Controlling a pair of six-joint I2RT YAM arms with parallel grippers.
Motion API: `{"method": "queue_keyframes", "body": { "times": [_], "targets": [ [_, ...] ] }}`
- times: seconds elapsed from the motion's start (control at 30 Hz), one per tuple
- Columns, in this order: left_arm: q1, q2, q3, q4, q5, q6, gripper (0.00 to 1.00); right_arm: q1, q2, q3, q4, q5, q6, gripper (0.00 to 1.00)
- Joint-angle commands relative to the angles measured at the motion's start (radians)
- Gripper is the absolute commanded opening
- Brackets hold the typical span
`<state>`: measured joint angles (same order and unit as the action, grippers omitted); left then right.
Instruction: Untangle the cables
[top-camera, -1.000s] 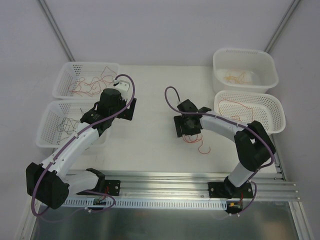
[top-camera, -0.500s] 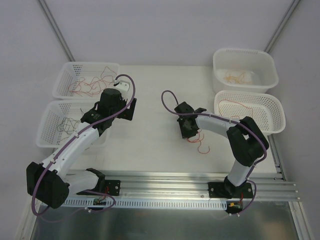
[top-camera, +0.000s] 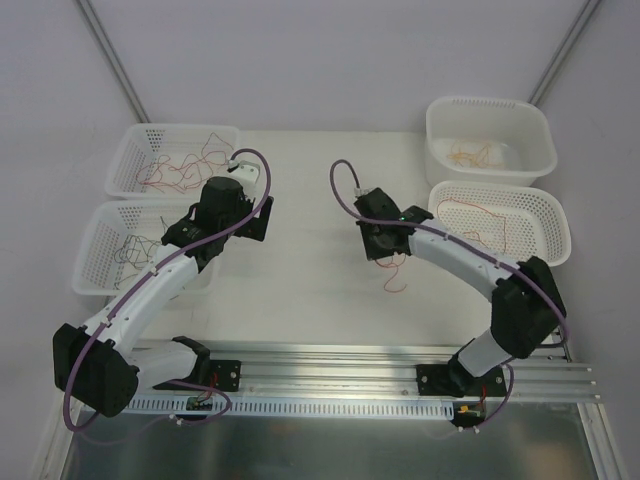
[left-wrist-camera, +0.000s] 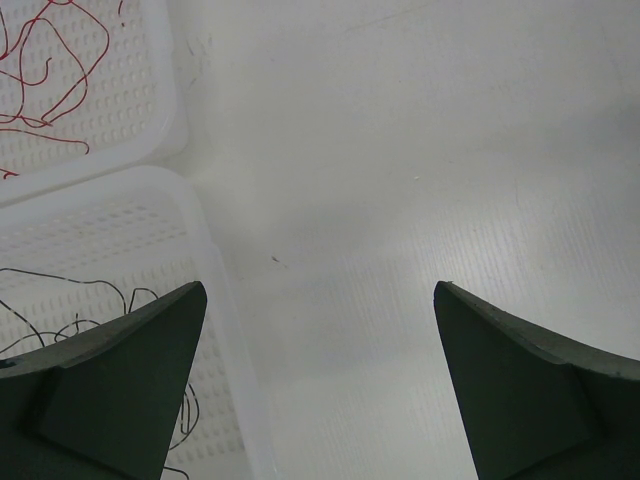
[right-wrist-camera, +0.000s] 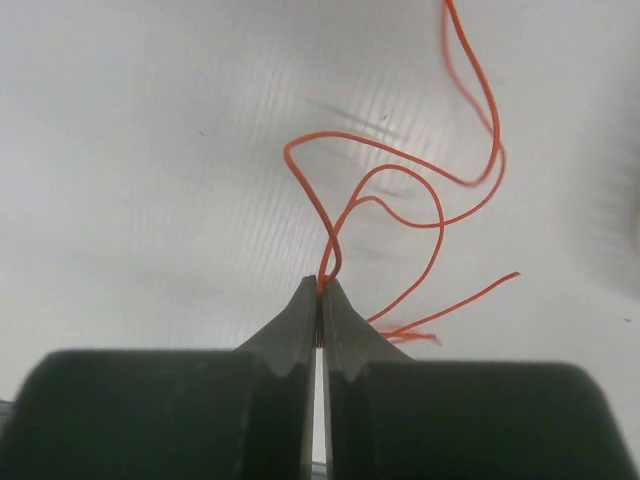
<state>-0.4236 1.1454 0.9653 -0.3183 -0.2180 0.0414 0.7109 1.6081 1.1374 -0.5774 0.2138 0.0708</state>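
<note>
- My right gripper (right-wrist-camera: 320, 285) is clenched. Its two dark, matte, wedge-shaped fingers (right-wrist-camera: 295, 325) meet at their tips and pinch one orange cable (right-wrist-camera: 331, 245).
- That cable is hair-thin, smooth and springy. It rises from the pinch into open loops and one long curling strand, above the middle of the table (top-camera: 300, 270).
- From above, the cable hangs as a small squiggle below my right gripper; I cannot tell whether its free end touches the table.
- The table is white and matte, with fine parallel ribs showing in the right wrist view.
- My left gripper (left-wrist-camera: 318, 300) is released, with its blunt dark fingers spread wide and nothing between them. It hovers just beside the two left baskets.
- The far left basket (top-camera: 135, 160) is white perforated plastic and holds curly red cables (top-camera: 180, 165).
- The near left basket (top-camera: 95, 230) is of the same kind and holds thin black cables (top-camera: 135, 255).
- On the right, a smooth-walled white tub (top-camera: 490, 110) holds pale yellow cables (top-camera: 475, 155).
- A perforated right basket (top-camera: 500, 195) holds more orange cables (top-camera: 480, 225).
</note>
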Motion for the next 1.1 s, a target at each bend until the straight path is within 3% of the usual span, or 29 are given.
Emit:
{"method": "queue_keyframes", "body": {
  "times": [0.0,0.2,0.47,0.63,0.87,0.93,0.97,1.03,1.07],
  "targets": [
    [0.013,0.005,-0.013,0.025,0.002,0.014,0.99,-0.042,-0.183,0.110,-0.053,0.070,-0.011,0.01],
    [0.011,0.002,-0.014,0.025,-0.001,0.017,0.99,-0.261,-0.411,0.171,-0.024,0.033,0.035,0.01],
    [0.011,-0.006,-0.016,0.025,-0.004,0.018,0.99,-0.583,-0.507,0.102,0.124,-0.007,0.190,0.01],
    [0.011,-0.003,-0.014,0.025,-0.007,0.021,0.99,-0.740,-0.479,0.006,0.281,-0.063,0.317,0.01],
    [0.013,-0.004,-0.016,0.025,-0.011,0.026,0.99,-0.838,-0.343,-0.076,0.370,-0.044,0.492,0.02],
    [0.014,-0.003,-0.014,0.027,-0.004,0.025,0.99,-0.853,-0.284,-0.071,0.357,-0.062,0.514,0.14],
    [0.017,0.000,-0.014,0.027,-0.001,0.025,0.99,-0.857,-0.269,-0.073,0.350,-0.074,0.521,0.39],
    [0.022,-0.001,-0.011,0.025,0.003,0.022,0.99,-0.860,-0.260,-0.077,0.335,-0.108,0.524,0.62],
    [0.025,-0.003,-0.013,0.027,0.008,0.023,0.99,-0.860,-0.266,-0.082,0.327,-0.114,0.526,0.79]
  ]
}}
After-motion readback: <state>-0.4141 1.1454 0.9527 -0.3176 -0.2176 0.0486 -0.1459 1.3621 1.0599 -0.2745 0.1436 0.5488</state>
